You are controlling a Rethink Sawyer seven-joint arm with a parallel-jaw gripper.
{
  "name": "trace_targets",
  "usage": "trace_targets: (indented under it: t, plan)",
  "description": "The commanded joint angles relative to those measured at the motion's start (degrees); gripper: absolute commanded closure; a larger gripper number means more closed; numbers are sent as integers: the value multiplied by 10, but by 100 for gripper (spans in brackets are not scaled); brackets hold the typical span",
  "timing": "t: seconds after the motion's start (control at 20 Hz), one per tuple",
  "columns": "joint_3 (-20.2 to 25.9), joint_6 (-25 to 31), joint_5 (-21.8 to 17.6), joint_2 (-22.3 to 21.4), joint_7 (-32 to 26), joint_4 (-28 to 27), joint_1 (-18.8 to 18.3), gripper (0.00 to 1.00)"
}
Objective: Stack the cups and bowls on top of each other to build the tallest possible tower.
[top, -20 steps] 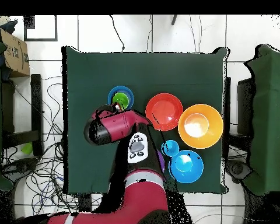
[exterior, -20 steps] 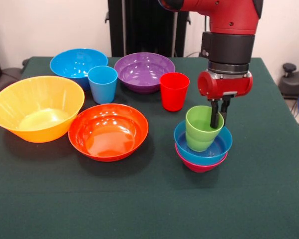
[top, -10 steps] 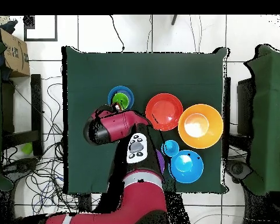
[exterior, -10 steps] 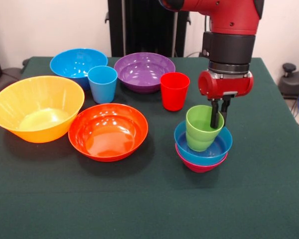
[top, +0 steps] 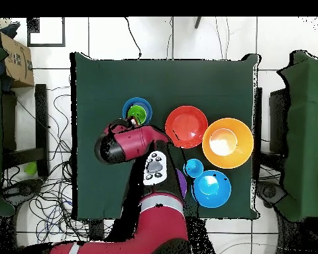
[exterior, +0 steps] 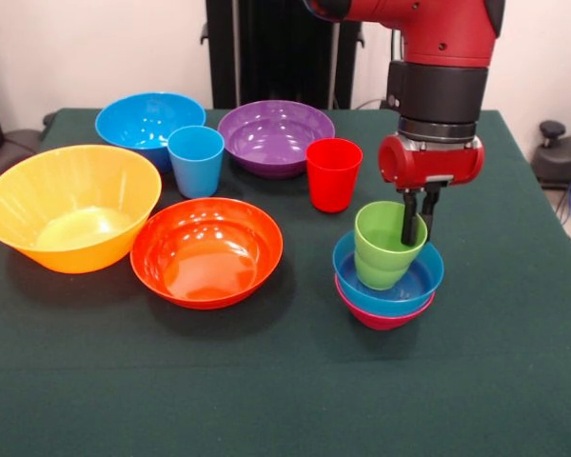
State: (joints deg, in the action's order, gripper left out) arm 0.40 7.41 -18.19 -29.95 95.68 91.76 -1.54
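At the left of the desk [exterior: 266, 400] in the front view stood the yellow-orange bowl [exterior: 71, 207], the largest piece, with the large blue bowl [exterior: 149, 120] behind it and the light blue cup [exterior: 196, 160] just in front of that one. Next came the red-orange bowl [exterior: 206, 250], close beside the yellow-orange one, then the purple bowl [exterior: 275, 136] at the back and the red cup [exterior: 333, 173] upright near it. Right of centre stood the tower [exterior: 386, 276]: the small magenta bowl [exterior: 381, 317] at the base, the small blue bowl [exterior: 392, 286] nested in it, and the green cup [exterior: 386, 244] upright inside, slightly tilted. The gripper [exterior: 417, 217] was pinching the green cup's rim, one finger inside the wall and one outside. All pieces were judged light, rigid and glossy, hence slippery; thin rims offered the only practical hold, and the cup's wall was likely to flex little. The wide bowls were judged awkward to seat on the narrow cup.
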Motion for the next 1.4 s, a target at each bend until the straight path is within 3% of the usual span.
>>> trace_targets:
  t: [0.05, 0.6, 1.4]
  plan:
    - [17, -23, 18, 40, 91, -35, 16, 100]
    - [0, -27, 36, 57, 94, -54, 33, 100]
    - [15, -28, 36, 49, 81, -34, 20, 100]
